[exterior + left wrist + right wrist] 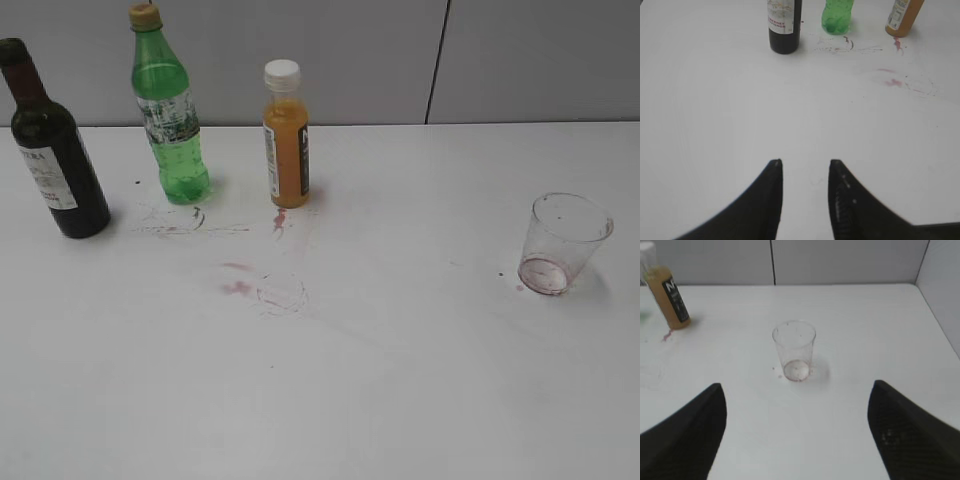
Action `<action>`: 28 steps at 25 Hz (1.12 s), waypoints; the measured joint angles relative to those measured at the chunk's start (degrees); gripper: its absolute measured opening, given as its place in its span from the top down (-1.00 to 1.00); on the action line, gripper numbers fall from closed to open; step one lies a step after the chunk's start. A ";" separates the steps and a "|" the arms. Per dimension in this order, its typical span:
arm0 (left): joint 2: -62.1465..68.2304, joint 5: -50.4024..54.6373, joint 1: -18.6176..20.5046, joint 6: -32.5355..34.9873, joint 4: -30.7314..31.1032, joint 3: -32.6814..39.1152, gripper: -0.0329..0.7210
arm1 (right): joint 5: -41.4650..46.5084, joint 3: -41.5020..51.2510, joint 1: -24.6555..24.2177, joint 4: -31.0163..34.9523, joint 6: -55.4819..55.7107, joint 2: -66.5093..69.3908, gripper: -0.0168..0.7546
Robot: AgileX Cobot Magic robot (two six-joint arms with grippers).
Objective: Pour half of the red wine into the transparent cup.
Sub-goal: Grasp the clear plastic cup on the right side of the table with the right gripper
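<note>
My left gripper (805,172) has its fingers slightly parted, empty; my right gripper (797,405) is spread wide before the transparent cup (794,350). Farther back, the red wine (784,25) stands upright beside a green bottle (837,16); a careless reach could topple either.

A dark green-black wine bottle (55,160) with a white label (red lettering) stood beside a light green bottle (168,115) and an orange juice bottle (285,135), white-capped; the clear cup (562,243) showed reddish stains; the white table (400,380) bore pink smears.
</note>
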 joint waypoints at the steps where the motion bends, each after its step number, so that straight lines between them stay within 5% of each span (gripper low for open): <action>1: 0.00 0.00 0.00 0.00 0.00 0.00 0.30 | -2.03 0.06 0.00 0.35 -0.05 0.93 -0.80; 7: 0.00 0.00 0.00 0.00 0.00 0.00 0.30 | -8.95 1.14 0.00 2.65 -1.28 7.36 -0.79; 13: 0.00 0.00 0.00 0.00 0.00 0.00 0.30 | -26.79 3.56 0.00 12.64 -10.69 17.72 -0.76; 20: 0.00 0.00 0.00 0.00 0.00 0.00 0.30 | -39.69 10.62 0.32 14.82 -11.38 29.90 -0.74; 28: 0.00 0.00 0.00 0.00 0.00 0.00 0.30 | -58.08 17.41 8.42 16.47 -11.41 39.47 -0.73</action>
